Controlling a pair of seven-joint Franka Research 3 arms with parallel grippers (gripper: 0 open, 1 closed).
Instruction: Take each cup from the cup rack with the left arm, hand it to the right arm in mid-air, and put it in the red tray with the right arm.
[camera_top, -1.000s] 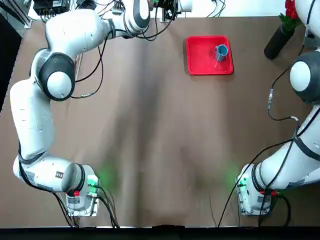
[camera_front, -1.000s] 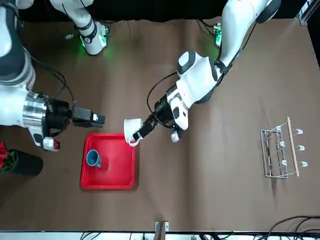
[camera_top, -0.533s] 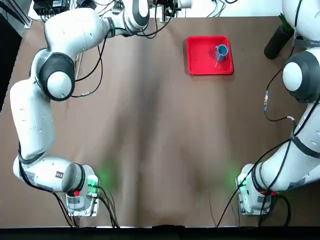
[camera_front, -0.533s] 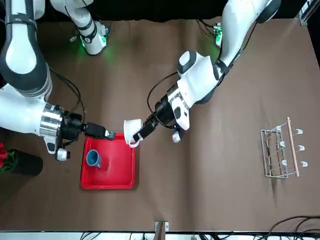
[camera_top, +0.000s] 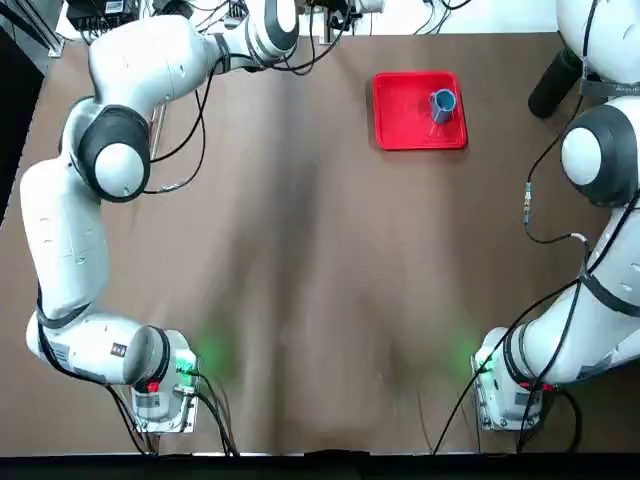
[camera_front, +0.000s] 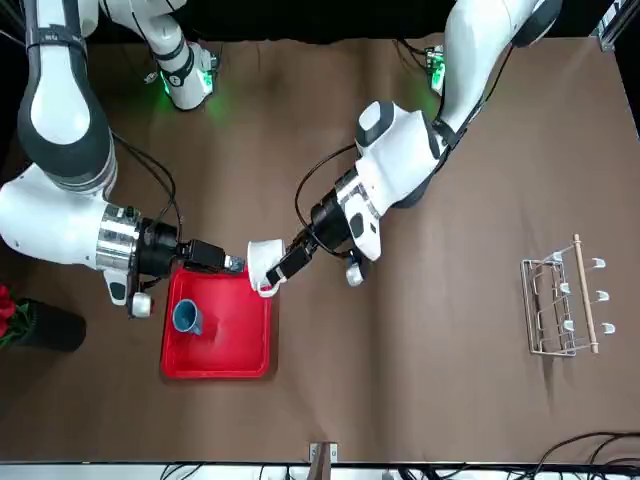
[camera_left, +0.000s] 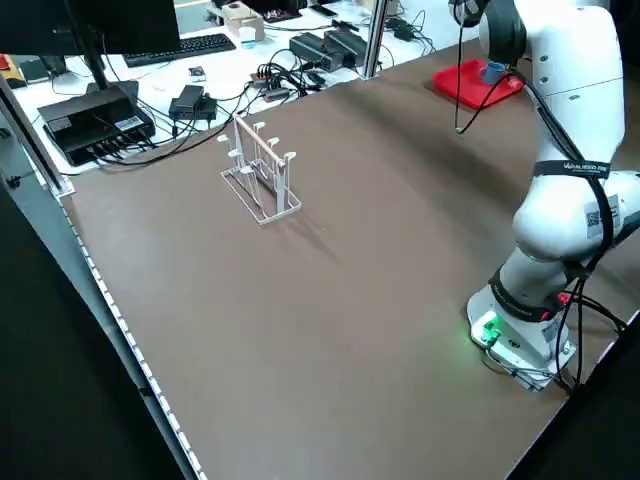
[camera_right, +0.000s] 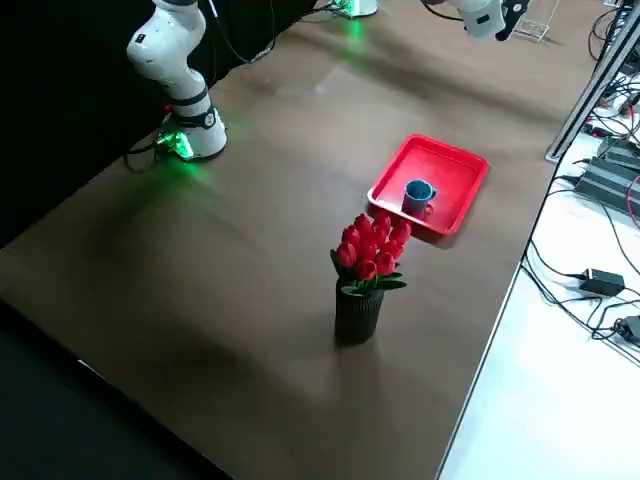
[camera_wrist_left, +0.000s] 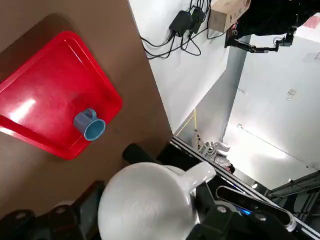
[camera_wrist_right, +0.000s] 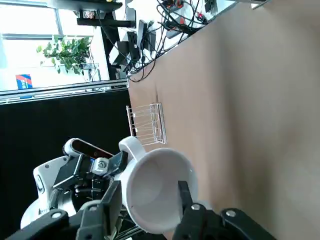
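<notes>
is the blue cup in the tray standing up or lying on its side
Upright. The blue cup stands in the red tray, its open mouth facing up.

No text or label can be read.

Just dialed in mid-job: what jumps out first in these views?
The white cup hangs in mid-air over the red tray's edge, pinched by the left gripper, while the right gripper's open fingers sit around its rim. The blue cup already stands in the tray. The cup rack stands bare, off toward the robot's left.
</notes>
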